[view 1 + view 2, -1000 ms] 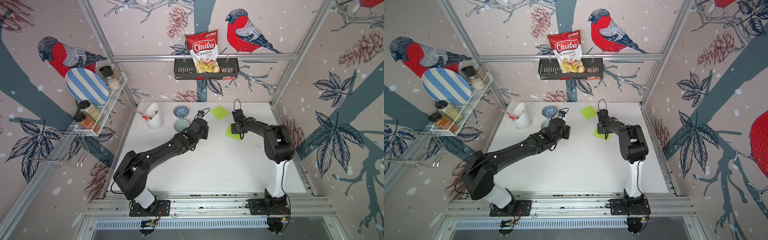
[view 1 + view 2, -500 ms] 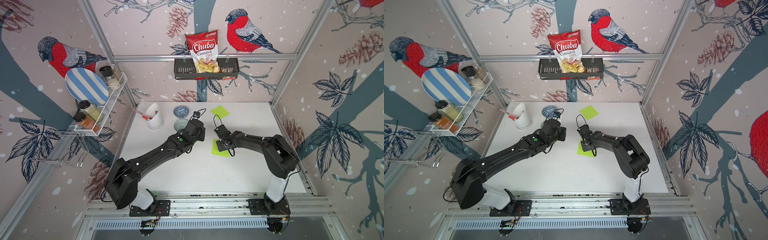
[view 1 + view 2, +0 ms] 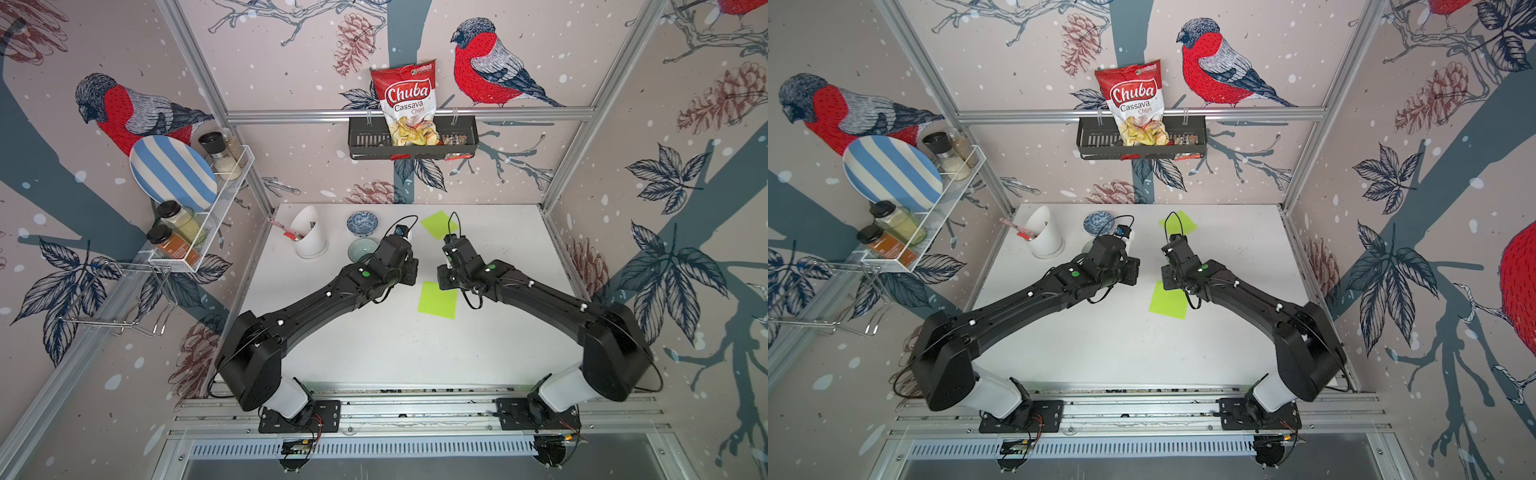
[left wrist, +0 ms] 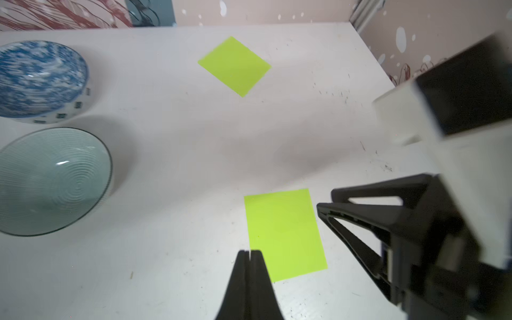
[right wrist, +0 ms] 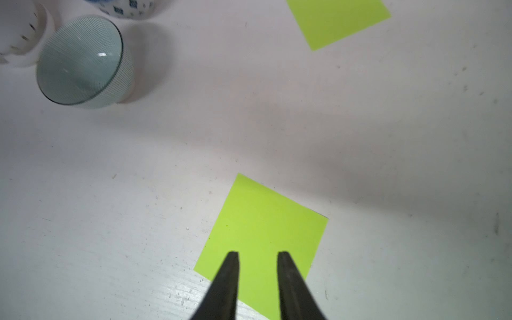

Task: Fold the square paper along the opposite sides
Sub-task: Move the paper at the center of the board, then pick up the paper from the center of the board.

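Note:
A lime-green square paper (image 3: 438, 300) (image 3: 1169, 300) lies flat and unfolded near the middle of the white table (image 3: 395, 353). In the right wrist view my right gripper (image 5: 258, 253) is open, its two fingers over the paper (image 5: 263, 230) with nothing between them. In the left wrist view my left gripper (image 4: 250, 252) is shut and empty, its tip beside a corner of the paper (image 4: 285, 232). The right gripper (image 4: 324, 198) shows across the paper from it. Both top views hide the fingertips under the wrists.
A second green paper (image 3: 438, 224) (image 4: 235, 66) lies at the back of the table. A blue patterned bowl (image 3: 362, 221), a pale green bowl (image 3: 362, 249) and a white holder (image 3: 309, 237) stand back left. Wall racks hold jars, a plate and a chips bag (image 3: 409, 106).
My right gripper slid the paper from the back right toward the middle, then opened and came off it. The left arm shifted slightly and stayed shut.

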Controlling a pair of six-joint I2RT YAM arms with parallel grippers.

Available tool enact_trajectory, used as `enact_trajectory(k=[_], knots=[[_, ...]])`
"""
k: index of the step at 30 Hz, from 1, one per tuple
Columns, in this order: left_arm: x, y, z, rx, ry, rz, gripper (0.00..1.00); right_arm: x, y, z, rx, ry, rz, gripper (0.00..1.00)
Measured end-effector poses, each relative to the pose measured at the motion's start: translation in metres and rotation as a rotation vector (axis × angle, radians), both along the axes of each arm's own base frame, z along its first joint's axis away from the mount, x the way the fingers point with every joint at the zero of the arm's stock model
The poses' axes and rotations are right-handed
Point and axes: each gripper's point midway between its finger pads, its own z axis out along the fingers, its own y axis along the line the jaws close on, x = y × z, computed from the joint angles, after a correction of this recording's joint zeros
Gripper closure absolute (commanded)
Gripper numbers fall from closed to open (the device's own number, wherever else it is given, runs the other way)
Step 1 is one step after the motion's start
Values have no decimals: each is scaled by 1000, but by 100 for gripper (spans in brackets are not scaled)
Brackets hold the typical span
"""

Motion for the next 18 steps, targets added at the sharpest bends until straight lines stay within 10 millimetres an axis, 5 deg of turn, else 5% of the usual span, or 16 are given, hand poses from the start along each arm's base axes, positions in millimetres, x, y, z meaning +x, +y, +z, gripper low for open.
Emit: enact_trajectory(k=[9,18], knots=[[-14,-34,-98,68,309,-120,100,-19,-96,-56,44,131,-304,53],[-12,-57,-122,65,417,-200,100,-11,-78,-63,136,181,-318,55]])
